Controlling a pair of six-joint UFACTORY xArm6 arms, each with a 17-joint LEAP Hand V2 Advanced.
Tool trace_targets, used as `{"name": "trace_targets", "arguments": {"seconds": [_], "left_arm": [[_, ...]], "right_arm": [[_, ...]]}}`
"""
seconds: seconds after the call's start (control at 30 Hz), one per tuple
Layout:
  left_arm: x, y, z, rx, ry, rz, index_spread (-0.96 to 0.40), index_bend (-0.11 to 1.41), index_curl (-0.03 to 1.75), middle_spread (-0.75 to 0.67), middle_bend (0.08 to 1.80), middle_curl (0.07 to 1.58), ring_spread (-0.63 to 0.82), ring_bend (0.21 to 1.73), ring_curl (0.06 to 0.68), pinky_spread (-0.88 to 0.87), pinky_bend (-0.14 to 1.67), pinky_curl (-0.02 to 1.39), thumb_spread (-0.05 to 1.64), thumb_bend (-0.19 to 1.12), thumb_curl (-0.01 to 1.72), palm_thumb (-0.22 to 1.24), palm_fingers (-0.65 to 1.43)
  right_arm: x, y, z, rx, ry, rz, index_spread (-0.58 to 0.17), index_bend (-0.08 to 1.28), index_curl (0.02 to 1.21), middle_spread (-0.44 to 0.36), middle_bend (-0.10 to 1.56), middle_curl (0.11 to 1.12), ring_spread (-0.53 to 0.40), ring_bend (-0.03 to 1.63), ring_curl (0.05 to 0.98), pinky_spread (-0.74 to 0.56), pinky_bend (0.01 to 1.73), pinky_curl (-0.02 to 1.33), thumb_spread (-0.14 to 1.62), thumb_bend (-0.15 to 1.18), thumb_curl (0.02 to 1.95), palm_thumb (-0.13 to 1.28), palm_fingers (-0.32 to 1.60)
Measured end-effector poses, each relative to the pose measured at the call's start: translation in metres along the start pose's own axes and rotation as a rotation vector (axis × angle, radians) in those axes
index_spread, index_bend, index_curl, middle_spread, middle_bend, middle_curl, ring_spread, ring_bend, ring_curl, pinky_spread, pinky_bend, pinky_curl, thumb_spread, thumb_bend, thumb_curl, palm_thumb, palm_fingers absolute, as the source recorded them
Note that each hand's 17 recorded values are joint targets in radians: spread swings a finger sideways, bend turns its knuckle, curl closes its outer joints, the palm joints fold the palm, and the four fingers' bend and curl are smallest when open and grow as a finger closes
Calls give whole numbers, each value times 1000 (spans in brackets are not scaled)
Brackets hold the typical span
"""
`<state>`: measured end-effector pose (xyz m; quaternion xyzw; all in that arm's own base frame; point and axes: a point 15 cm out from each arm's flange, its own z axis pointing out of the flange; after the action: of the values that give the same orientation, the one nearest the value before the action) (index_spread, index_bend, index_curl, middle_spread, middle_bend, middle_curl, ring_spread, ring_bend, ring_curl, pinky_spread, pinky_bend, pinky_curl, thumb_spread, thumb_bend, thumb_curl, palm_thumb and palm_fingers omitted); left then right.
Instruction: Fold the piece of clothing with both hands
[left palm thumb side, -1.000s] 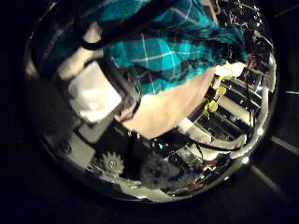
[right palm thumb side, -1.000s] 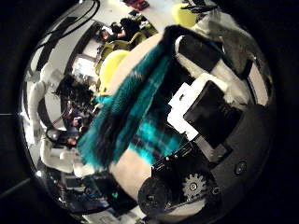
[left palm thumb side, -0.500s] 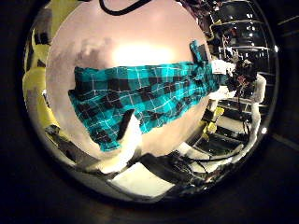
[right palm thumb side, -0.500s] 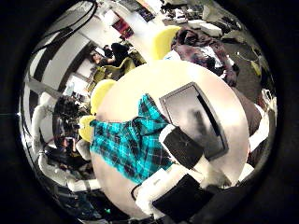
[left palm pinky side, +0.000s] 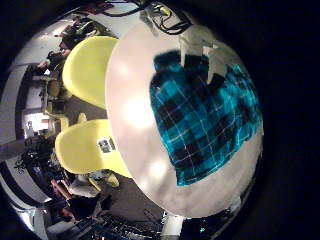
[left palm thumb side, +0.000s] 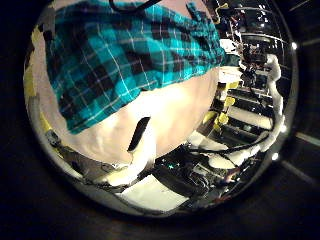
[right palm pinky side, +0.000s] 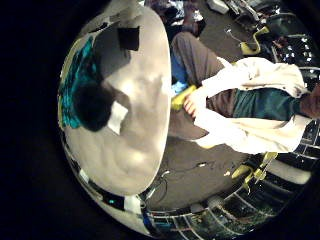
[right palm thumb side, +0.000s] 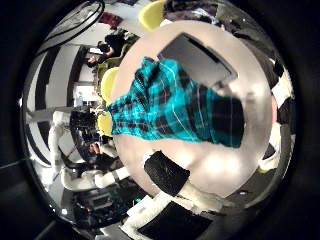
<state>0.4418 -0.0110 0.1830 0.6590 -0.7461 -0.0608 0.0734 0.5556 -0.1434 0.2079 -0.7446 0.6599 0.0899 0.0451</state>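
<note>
A checked shirt (left palm pinky side: 205, 115) lies spread on the round table (left palm pinky side: 135, 110), with nothing gripping it. My left hand (left palm pinky side: 203, 48) hangs over it, its pale fingers straight above the cloth's edge. In the left thumb side view the shirt (left palm thumb side: 125, 55) is close, and a dark fingertip (left palm thumb side: 140, 133) stands over bare table beside it. My right hand (right palm thumb side: 168, 172) is over bare table near the rim, apart from the shirt (right palm thumb side: 175, 105). One right finger (right palm pinky side: 100, 105) shows in front of the shirt's edge (right palm pinky side: 72, 85), relaxed, with no cloth in it.
The dark flat rectangular thing (right palm thumb side: 195, 60) beyond the shirt is my left hand, held over the table. Chairs (left palm pinky side: 85, 70) stand round the table's edge. Racks and equipment (left palm thumb side: 245, 110) fill the room behind.
One second ago both palms were tight against the bunched cloth. Half a second ago they had lifted off it. Now the shirt lies spread and the left palm is nearer it again.
</note>
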Motion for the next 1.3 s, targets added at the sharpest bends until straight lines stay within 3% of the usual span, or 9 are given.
{"name": "trace_targets", "arguments": {"seconds": [0.23,0.33,0.43,0.5,0.53,0.67,0.8,1.13,1.3], "left_arm": [[1,2,7,-11,6,2,-33,171,456,158,186,420,106,804,284,162,456,470,1110,-20,295,365,81],[0,6,9,-15,7,2,-33,170,439,157,188,408,107,795,279,163,450,460,1112,-21,292,366,90],[0,11,10,-16,7,3,-33,169,424,154,190,399,108,786,275,163,444,452,1113,-21,289,366,98],[0,13,9,-16,8,5,-33,169,416,153,188,393,108,781,272,163,443,447,1113,-21,288,367,103],[0,13,8,-15,8,5,-33,169,412,152,188,390,108,779,271,163,442,445,1113,-21,287,367,105],[-1,15,5,-12,6,6,-31,167,396,140,194,385,103,776,267,162,434,434,1115,-19,286,369,123],[-2,25,3,-27,9,13,-32,164,382,133,196,384,96,773,264,162,425,426,1123,-18,284,375,134],[7,46,-1,-51,10,35,-32,161,359,108,197,383,92,758,256,156,418,407,1137,-17,287,394,158],[30,38,16,-62,26,52,-32,163,351,98,196,383,83,754,256,148,420,402,1143,-18,290,404,163]], "right_arm": [[3,0,43,-83,21,-17,-283,186,388,-147,464,414,-82,921,356,256,578,600,1041,-23,329,371,290],[4,3,50,-110,30,-25,-283,202,391,-181,512,421,-143,997,356,183,550,576,1034,-17,336,411,488],[10,9,54,-136,53,-28,-321,169,368,-219,613,451,-215,1077,360,-70,750,565,1041,5,359,505,992],[14,12,54,-146,58,-24,-357,295,436,-210,748,514,-220,1101,401,-194,803,609,1059,32,383,599,1262],[16,14,54,-148,56,-22,-371,425,499,-199,832,554,-216,1125,430,-219,855,650,1073,45,395,655,1346],[30,27,42,-153,48,-1,-376,723,642,-177,1029,645,-221,1220,491,-235,995,734,1114,79,426,790,1313],[54,55,19,-166,36,29,-357,888,737,-168,1157,708,-221,1314,547,-239,1093,812,1155,94,450,876,1194],[94,97,-24,-156,63,54,-323,1010,832,-163,1264,781,-223,1408,640,-226,1172,950,1211,48,481,927,1056],[92,95,-23,-149,55,52,-316,1014,849,-161,1274,796,-223,1410,663,-223,1170,990,1220,23,490,939,1037]]}}
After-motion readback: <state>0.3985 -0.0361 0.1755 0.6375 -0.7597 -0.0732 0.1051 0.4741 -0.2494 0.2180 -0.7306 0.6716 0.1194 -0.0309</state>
